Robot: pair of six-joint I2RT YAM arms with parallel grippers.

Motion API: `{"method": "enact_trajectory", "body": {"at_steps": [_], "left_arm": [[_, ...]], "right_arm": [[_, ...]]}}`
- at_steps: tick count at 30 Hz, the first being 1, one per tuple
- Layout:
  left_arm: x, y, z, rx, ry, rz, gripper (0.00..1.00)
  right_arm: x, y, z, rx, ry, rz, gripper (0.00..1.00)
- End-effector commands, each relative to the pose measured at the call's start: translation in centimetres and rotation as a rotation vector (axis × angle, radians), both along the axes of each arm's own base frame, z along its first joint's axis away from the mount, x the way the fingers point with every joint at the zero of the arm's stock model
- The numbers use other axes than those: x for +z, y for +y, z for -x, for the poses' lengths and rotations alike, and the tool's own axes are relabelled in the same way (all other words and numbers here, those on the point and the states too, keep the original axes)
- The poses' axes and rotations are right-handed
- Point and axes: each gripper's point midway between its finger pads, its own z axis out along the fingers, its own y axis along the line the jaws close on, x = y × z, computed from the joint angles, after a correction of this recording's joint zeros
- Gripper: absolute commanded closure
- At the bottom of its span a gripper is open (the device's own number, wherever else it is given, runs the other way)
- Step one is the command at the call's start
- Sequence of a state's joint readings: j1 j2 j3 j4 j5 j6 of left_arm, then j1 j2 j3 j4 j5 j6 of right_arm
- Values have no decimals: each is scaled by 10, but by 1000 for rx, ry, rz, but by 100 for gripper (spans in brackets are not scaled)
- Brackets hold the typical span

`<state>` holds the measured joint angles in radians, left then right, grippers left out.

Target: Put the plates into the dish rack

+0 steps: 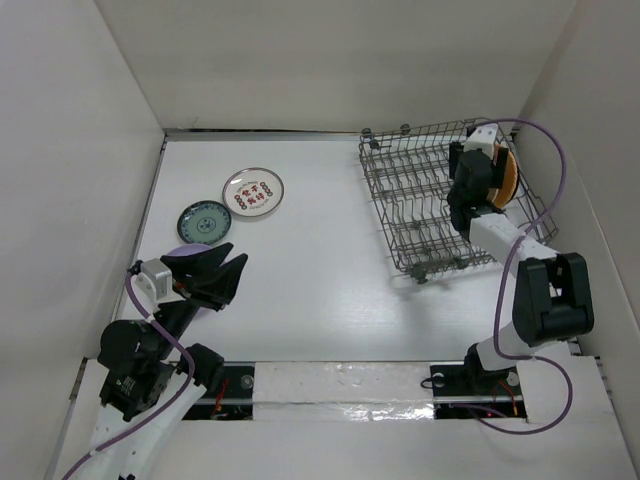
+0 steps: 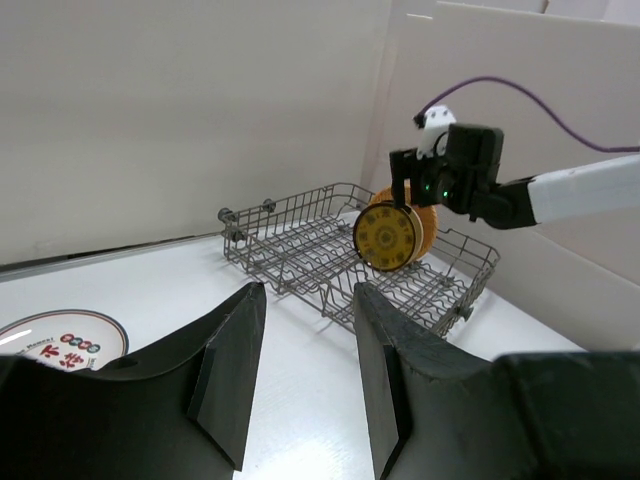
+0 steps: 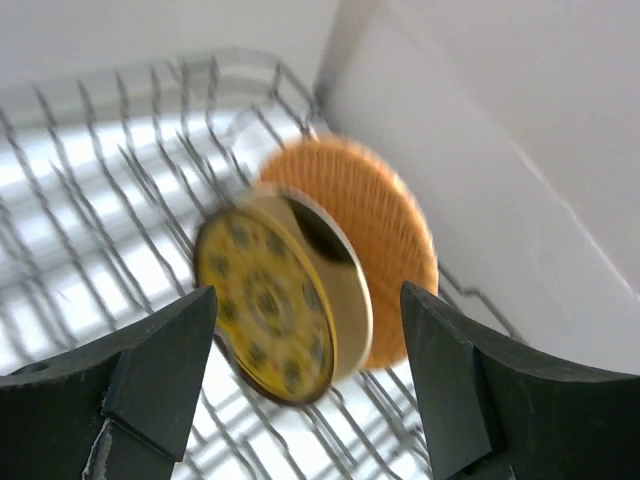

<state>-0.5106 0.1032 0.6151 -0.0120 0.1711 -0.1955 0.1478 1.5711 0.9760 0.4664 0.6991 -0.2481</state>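
Observation:
The grey wire dish rack point(image 1: 415, 200) stands at the back right. An orange-tan plate point(image 1: 509, 178) stands upright at its right side. A dark yellow patterned plate point(image 3: 265, 310) stands upright in front of the orange-tan plate point(image 3: 375, 230), blurred. My right gripper point(image 3: 305, 375) is open, its fingers either side of the yellow plate without touching it. A white plate with red marks point(image 1: 253, 190) and a teal plate point(image 1: 204, 220) lie flat at the left. A lavender plate point(image 1: 184, 250) peeks out under my left gripper point(image 1: 226, 274), which is open and empty. No black plate shows.
White walls enclose the table on three sides; the right wall point(image 1: 590, 150) runs close beside the rack. In the left wrist view the rack point(image 2: 290, 245), both standing plates and the right gripper point(image 2: 440, 185) show across bare white tabletop point(image 1: 310, 270).

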Motion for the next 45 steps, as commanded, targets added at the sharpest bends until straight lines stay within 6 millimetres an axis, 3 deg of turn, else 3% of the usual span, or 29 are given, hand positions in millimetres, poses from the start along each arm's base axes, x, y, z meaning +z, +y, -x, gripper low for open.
{"method": "enact_trajectory", "body": {"at_steps": [1, 4, 5, 7, 8, 9, 11, 12, 14, 15, 16, 17, 19, 20, 21, 22, 23, 24, 26, 27, 28, 30, 31, 33, 34, 35, 39, 45], "left_arm": [[11, -1, 0, -4, -26, 19, 62], [9, -2, -2, -4, -18, 14, 62], [9, -3, -3, -4, -15, 14, 62], [6, -3, -6, 3, -5, 10, 62], [4, -4, -9, 5, 6, 5, 62], [3, -5, -11, 7, 15, 2, 62], [-1, -7, -16, 10, 33, -7, 64], [-2, -7, -17, 10, 37, -9, 69], [-6, -9, -23, 19, 59, -18, 74], [-8, -9, -25, 24, 69, -22, 82], [-11, -10, -27, 27, 79, -27, 87], [-13, -11, -30, 26, 91, -32, 91], [-15, -13, -32, 26, 98, -36, 100], [-17, -13, -34, 28, 106, -41, 100], [-18, -13, -36, 35, 113, -40, 100], [-20, -12, -38, 48, 122, -41, 100], [-21, -11, -40, 54, 128, -42, 100], [-22, -11, -40, 58, 130, -42, 100], [-22, -9, -43, 72, 133, -40, 100], [-23, -9, -44, 77, 134, -41, 100], [-24, -7, -46, 90, 140, -42, 100], [-30, -9, -51, 97, 163, -56, 100], [-31, -10, -52, 95, 169, -61, 100], [-36, -14, -56, 86, 188, -76, 100], [-38, -15, -58, 85, 195, -81, 100], [-41, -17, -60, 84, 206, -90, 100], [-51, -22, -67, 81, 242, -113, 100], [-62, -21, -80, 120, 286, -143, 99]], "right_arm": [[71, 35, -5, 116, -221, -144, 20], [92, 68, -13, 206, -264, -225, 22], [101, 92, -16, 266, -265, -249, 23], [100, 122, -22, 342, -266, -320, 28], [100, 150, -23, 430, -254, -351, 33], [107, 167, -26, 480, -266, -377, 45], [93, 205, -34, 570, -225, -444, 63], [97, 231, -33, 632, -222, -474, 80], [84, 269, -34, 721, -202, -551, 96], [80, 295, -28, 773, -195, -597, 100], [82, 311, -28, 809, -202, -622, 100], [63, 331, -32, 836, -167, -645, 100], [48, 373, -25, 881, -106, -706, 100], [54, 391, -26, 896, -91, -715, 100], [27, 409, -30, 886, -38, -707, 100], [21, 425, -28, 899, -20, -696, 100], [30, 452, -22, 937, -15, -695, 100], [-2, 468, -25, 929, 42, -677, 99], [-26, 488, -24, 917, 117, -688, 94], [-18, 502, -24, 934, 110, -717, 83], [-44, 508, -27, 908, 148, -756, 74], [-51, 520, -27, 906, 139, -807, 47], [-68, 524, -29, 879, 156, -850, 43], [-79, 534, -28, 885, 181, -903, 36], [-79, 540, -28, 881, 180, -959, 35], [-94, 544, -29, 872, 201, -984, 34], [-117, 547, -37, 833, 237, -1099, 35], [-145, 537, -34, 754, 245, -1199, 36]]}}
